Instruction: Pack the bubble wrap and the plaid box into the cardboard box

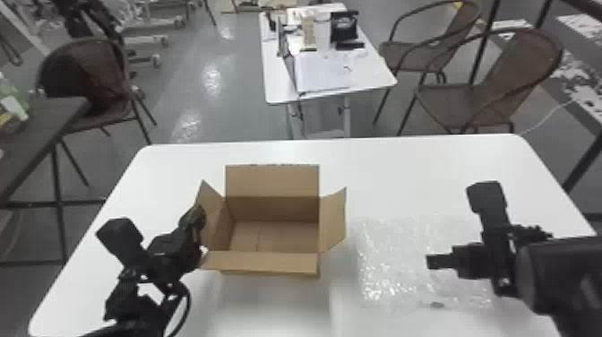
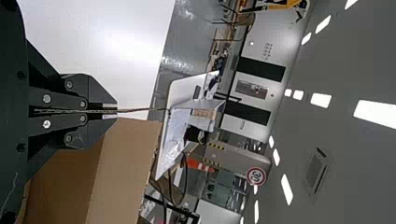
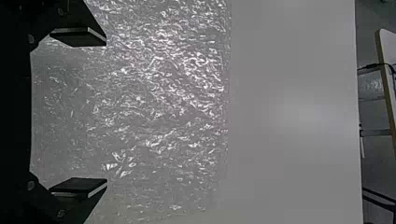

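Left end effector clenched on the left flap of the open cardboard box, right end effector released above clear bubble wrap, sheet spread flat on white worktop beside the box.

The right claw is open, black fingers wide apart, above shiny, crinkled bubble wrap that lies flat on a pale bench, reaching mid-frame.

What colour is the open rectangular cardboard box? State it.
Plain light brown; the open rectangular cardboard box shows best in the head view.
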Robot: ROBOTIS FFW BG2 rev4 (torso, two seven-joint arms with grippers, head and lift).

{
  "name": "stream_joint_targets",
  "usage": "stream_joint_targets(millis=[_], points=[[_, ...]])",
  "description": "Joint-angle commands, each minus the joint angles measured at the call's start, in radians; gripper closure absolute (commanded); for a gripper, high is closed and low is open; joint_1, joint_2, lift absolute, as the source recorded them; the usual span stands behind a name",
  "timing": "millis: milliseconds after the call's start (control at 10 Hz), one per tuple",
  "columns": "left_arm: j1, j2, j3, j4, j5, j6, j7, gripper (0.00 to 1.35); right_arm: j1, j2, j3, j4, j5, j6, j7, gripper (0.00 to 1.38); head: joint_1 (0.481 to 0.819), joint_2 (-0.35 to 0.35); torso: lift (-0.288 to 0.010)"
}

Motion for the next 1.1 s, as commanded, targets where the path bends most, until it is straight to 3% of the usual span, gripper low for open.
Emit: stream_joint_targets(millis=[0,200,300,400,600,1000], points=[[-0.002,-0.003,-0.002,0.003,-0.003,-0.001,0.000,1.21,-0.025,0.006,-0.001,0.075,-0.036,-0.023,0.000,0.22,0.695,0.140,-0.065],[-0.002,-0.003,-0.005,0.008,-0.003,-0.011,0.000,1.21,-0.065,0.011,0.019,0.167,-0.096,-0.103,0.002,0.24,0.695,0.157,-0.065],[-0.002,-0.003,-0.007,0.009,-0.001,-0.012,0.000,1.21,-0.071,0.009,0.032,0.155,-0.094,-0.092,0.008,0.51,0.695,0.163,-0.065],[-0.001,-0.003,-0.007,0.011,-0.001,-0.015,0.000,1.21,-0.065,0.009,0.029,0.139,-0.108,-0.087,0.009,1.01,0.695,0.173,-0.065],[0.001,-0.003,-0.005,0.011,-0.001,-0.015,0.000,1.21,-0.051,0.011,-0.006,0.115,-0.174,-0.080,0.008,1.28,0.695,0.182,-0.065],[0.001,-0.003,-0.007,0.014,-0.003,-0.020,0.000,1.21,-0.022,0.014,-0.053,0.093,-0.267,-0.098,0.008,1.29,0.695,0.194,-0.065]])
